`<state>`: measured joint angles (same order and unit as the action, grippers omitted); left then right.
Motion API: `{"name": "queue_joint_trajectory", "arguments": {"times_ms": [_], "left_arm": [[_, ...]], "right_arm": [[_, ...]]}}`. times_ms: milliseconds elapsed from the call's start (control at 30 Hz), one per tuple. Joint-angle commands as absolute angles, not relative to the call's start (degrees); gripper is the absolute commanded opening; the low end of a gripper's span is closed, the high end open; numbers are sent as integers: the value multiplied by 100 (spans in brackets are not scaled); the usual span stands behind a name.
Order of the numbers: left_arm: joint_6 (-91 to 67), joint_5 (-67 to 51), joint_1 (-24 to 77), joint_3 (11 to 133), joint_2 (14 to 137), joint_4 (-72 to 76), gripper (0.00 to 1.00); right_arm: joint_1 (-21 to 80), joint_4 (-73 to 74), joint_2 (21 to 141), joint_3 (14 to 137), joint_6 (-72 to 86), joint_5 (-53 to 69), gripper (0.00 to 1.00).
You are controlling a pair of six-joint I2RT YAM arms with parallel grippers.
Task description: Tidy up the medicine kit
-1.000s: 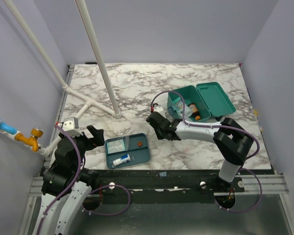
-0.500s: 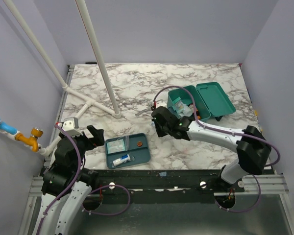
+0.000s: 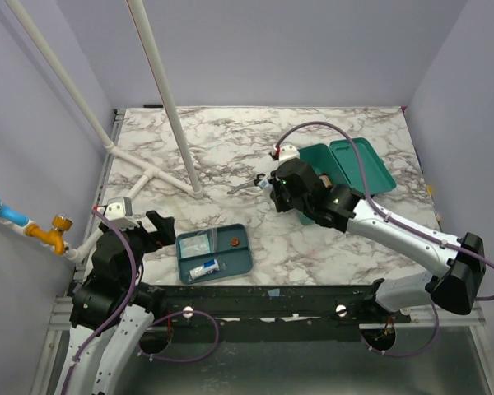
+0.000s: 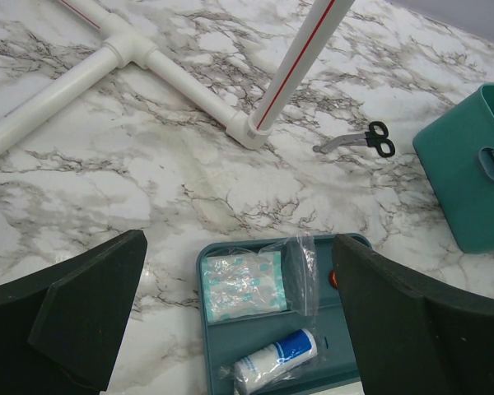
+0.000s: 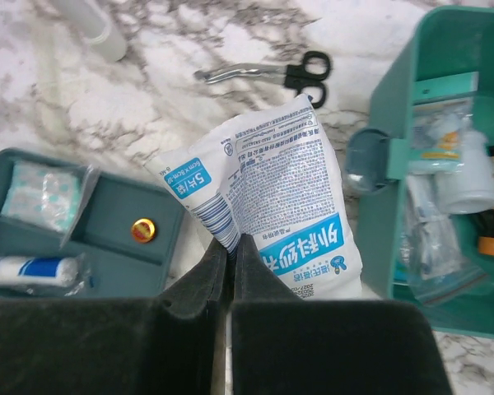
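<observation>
The medicine kit (image 3: 358,160), a deep teal-green plastic box with rounded corners and its hinged lid lying open, sits near the right edge of the marble-patterned counter (image 3: 230,140). The right gripper (image 5: 230,244), jaws pressed together, pinches the edge of a limp white-and-blue printed plastic pouch (image 5: 267,197) beside the box's wall. The pouch probably goes inside: raise it well over the rim, since the slack film will sag, then lay it flat on the crinkly packets and bottles (image 5: 457,177). The left gripper (image 4: 239,271) hangs spread near the shallow teal divided tray (image 4: 202,280) by the counter's near edge.
</observation>
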<state>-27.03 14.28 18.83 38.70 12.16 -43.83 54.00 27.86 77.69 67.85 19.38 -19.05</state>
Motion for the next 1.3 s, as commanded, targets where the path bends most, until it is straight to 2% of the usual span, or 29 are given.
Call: {"name": "queue_joint_trajectory", "arguments": {"times_ms": [0, 167, 533, 833, 1267], "left_arm": [[-2646, 1310, 1881, 3823, 1210, -4332, 99], [-2640, 1291, 1881, 3824, 1209, -4324, 99], [-2637, 1279, 1884, 3823, 1237, -4326, 99], [-2637, 1271, 1890, 3832, 1304, -4324, 99], [-2637, 1288, 1890, 3832, 1322, -4328, 98]], "right_arm": [[4850, 3165, 7653, 7050, 1593, -2416, 1], [4020, 3096, 7864, 7139, 1455, -2053, 1], [2939, 2345, 8805, 7110, 971, -1226, 1], [2374, 1811, 9673, 7182, 560, -1176, 1], [2233, 1584, 10590, 7440, 580, -1693, 1]]}}
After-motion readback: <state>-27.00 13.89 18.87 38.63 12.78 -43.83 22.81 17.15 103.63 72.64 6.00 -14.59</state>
